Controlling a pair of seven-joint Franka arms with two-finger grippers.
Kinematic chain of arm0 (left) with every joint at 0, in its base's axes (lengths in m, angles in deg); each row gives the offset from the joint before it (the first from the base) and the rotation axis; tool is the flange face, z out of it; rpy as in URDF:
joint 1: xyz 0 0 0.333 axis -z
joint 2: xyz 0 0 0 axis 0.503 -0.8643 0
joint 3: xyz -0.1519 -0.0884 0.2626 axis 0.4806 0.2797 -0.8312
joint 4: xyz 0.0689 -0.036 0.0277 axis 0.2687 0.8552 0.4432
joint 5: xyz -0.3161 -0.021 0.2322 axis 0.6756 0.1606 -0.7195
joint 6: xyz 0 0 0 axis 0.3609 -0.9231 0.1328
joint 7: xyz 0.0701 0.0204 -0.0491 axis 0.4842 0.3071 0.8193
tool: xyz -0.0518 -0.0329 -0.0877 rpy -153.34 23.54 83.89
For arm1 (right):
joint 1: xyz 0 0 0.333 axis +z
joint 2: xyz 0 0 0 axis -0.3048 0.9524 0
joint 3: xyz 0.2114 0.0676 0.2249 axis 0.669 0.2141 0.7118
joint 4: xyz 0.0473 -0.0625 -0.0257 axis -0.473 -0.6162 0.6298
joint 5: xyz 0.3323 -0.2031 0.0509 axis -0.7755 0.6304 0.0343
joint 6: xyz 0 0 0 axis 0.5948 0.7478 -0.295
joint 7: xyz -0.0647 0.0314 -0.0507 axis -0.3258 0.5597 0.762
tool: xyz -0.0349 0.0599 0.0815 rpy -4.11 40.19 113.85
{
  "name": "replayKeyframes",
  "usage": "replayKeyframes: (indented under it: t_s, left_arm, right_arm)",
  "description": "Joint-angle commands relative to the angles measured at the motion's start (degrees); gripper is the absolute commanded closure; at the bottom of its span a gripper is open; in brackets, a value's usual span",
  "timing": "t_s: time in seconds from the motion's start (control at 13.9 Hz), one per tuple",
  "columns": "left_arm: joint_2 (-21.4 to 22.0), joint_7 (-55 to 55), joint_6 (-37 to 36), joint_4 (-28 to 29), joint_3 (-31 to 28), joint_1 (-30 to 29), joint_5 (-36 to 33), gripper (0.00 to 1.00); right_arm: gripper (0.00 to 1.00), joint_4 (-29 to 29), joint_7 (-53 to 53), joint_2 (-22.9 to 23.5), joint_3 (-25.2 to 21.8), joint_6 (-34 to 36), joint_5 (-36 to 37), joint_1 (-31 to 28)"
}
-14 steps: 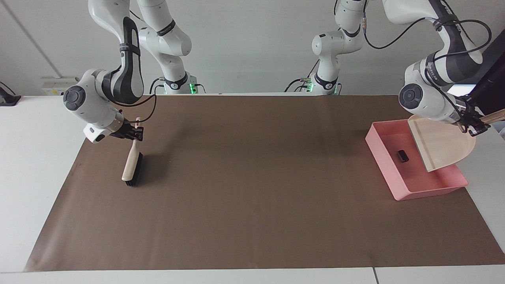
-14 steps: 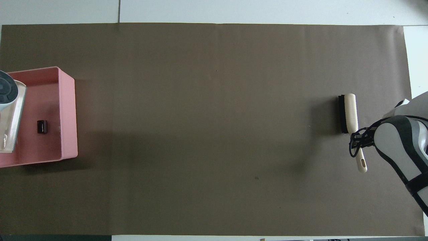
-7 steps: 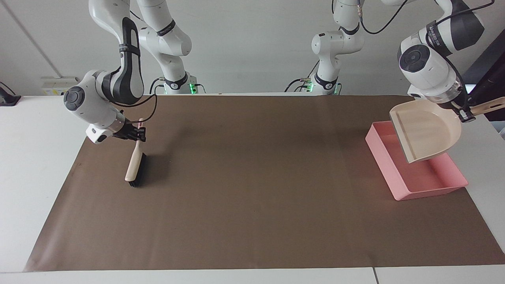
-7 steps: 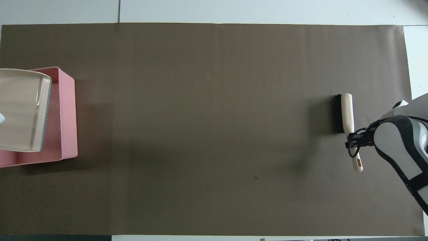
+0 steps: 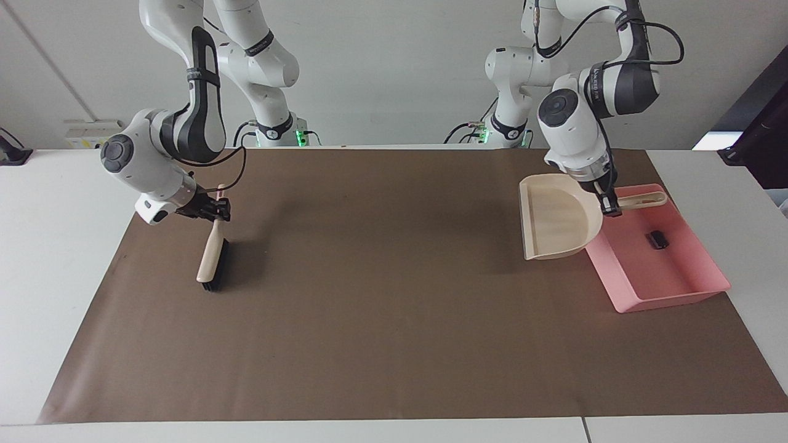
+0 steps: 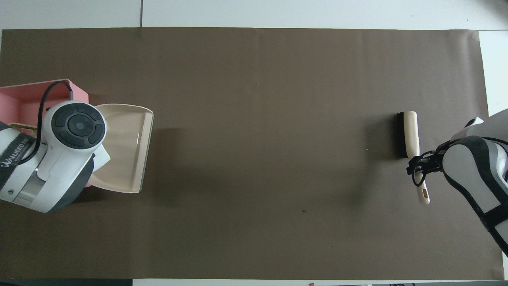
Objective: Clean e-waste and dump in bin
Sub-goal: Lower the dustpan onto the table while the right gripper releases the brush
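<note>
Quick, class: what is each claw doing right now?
Left claw: closed on the dustpan handle.
Right claw: at the brush handle; grip unclear.

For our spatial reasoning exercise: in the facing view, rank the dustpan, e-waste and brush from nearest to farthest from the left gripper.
1. Dustpan, handle in the left gripper, beside the bin.
2. E-waste, inside the bin.
3. Brush, toward the right arm's end.
</note>
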Motion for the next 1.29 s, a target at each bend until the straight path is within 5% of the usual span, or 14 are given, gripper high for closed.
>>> replayKeyframes:
  t_s: [0.0,0.57,0.79,0.86,1.0,1.22]
  left_arm:
    - [0.01,5.84,1.99,3.69,-0.87,4.46,3.10,1.00]
    - [-1.66,12.71,11.84,11.70,-0.87,8.08,3.55,1.00]
    - [-2.02,12.63,12.28,12.75,-0.87,9.22,3.64,0.98]
    - [-2.02,12.63,12.28,12.67,-0.87,9.31,3.64,0.86]
    - [-1.67,12.63,11.67,12.05,-0.87,9.67,3.64,0.46]
    - [2.98,12.80,11.23,11.52,-1.05,8.79,3.64,0.25]
  right_arm:
    - [0.00,2.59,-0.79,-0.64,0.35,0.27,-0.59,0.64]
    - [0.00,10.59,5.81,-1.25,0.26,-8.77,6.00,3.10]
    - [0.00,15.76,9.03,-3.54,0.61,-3.90,7.50,3.63]
    - [0.00,18.92,12.71,-3.63,0.70,0.23,7.59,3.63]
    - [0.00,25.86,16.52,-3.54,0.78,8.58,9.16,3.54]
    - [0.00,35.52,16.88,-3.11,0.61,18.43,9.61,3.37]
